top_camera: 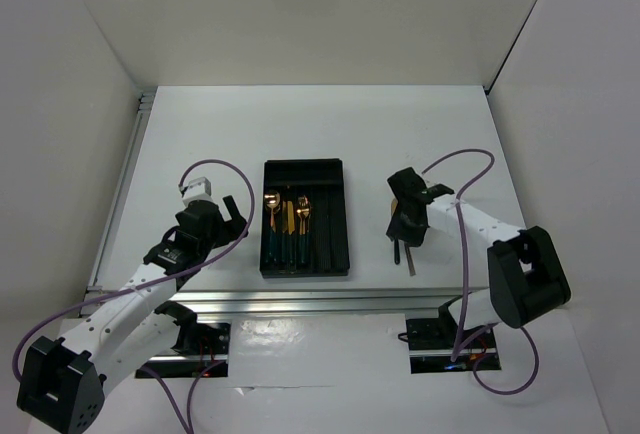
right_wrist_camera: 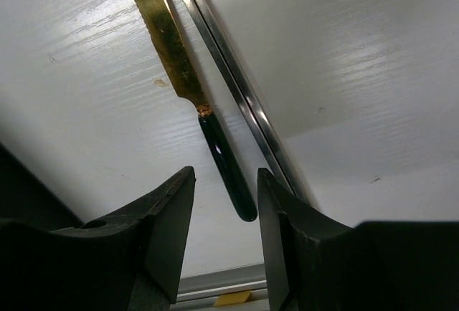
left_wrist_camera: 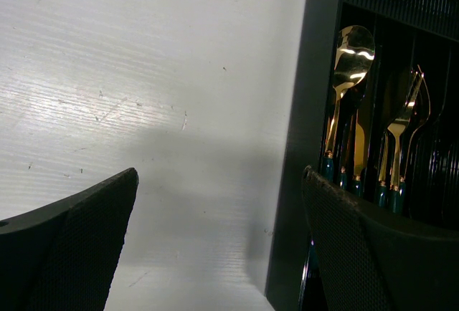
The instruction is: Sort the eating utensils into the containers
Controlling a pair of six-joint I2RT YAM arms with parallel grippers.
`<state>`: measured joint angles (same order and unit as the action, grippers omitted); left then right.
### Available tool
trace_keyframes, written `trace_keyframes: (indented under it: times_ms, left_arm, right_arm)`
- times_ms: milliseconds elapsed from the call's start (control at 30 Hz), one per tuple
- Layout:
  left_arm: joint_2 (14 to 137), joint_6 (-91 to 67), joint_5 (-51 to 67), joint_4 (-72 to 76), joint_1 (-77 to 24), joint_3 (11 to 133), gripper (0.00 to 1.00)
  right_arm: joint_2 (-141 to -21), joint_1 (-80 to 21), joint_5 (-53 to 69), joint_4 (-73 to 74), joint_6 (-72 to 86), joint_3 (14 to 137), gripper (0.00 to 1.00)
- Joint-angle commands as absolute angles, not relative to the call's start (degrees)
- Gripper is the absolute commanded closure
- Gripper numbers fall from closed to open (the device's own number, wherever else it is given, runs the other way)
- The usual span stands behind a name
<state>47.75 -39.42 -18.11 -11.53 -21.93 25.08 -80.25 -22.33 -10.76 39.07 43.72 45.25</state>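
- So the black tray (top_camera: 334, 216) sits mid-table (top_camera: 200, 134), with a gold spoon (left_wrist_camera: 355, 49), a knife (top_camera: 288, 219) and forks (left_wrist_camera: 401, 121) lying in its left compartments, green handles toward the arms.
- One more knife (right_wrist_camera: 181, 74) is out on the table right of the tray, with the thin silver piece (right_wrist_camera: 244, 94) lying right alongside it.
- Right gripper (right_wrist_camera: 226, 175) is over those two, fingers apart, straddling the tip of the green handle, not pinching it.
- Left gripper (left_wrist_camera: 221, 182) is wide open, low beside the tray's left wall, holding nothing.
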Motion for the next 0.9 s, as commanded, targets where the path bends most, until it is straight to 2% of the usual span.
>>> trace_keyframes:
  times_ms: [0, 300, 533, 600, 733, 767, 867]
  left_arm:
    - [47.46, -39.90, -17.93, -9.49, -21.71, 24.96, 0.00]
    - [47.46, -39.90, -17.93, -9.49, -21.71, 24.96, 0.00]
    - [47.46, -39.90, -17.93, -9.49, -21.71, 24.96, 0.00]
    - [47.46, -39.90, -17.93, -9.49, -21.71, 24.96, 0.00]
    - [47.46, -39.90, -17.93, -9.49, -21.71, 24.96, 0.00]
    - [47.46, -39.90, -17.93, -9.49, -21.71, 24.96, 0.00]
    - [47.46, -39.90, -17.93, -9.49, -21.71, 24.96, 0.00]
  right_arm:
    - [-80.42, -22.15, -9.67, 35.95, 42.89, 44.39, 0.52]
    - [-84.02, -22.15, -8.26, 33.31, 42.36, 43.77, 0.60]
    - [-85.60, -22.15, -8.26, 32.00, 42.36, 42.71, 0.62]
    - [-86.39, -22.15, -8.26, 31.38, 42.36, 42.19, 0.66]
    - [-89.20, -22.15, -7.73, 30.15, 41.31, 42.19, 0.97]
    - [-89.73, -22.15, -7.73, 30.15, 41.31, 42.88, 1.00]
    - [-90.79, -22.67, -7.73, 30.15, 40.69, 45.51, 1.00]
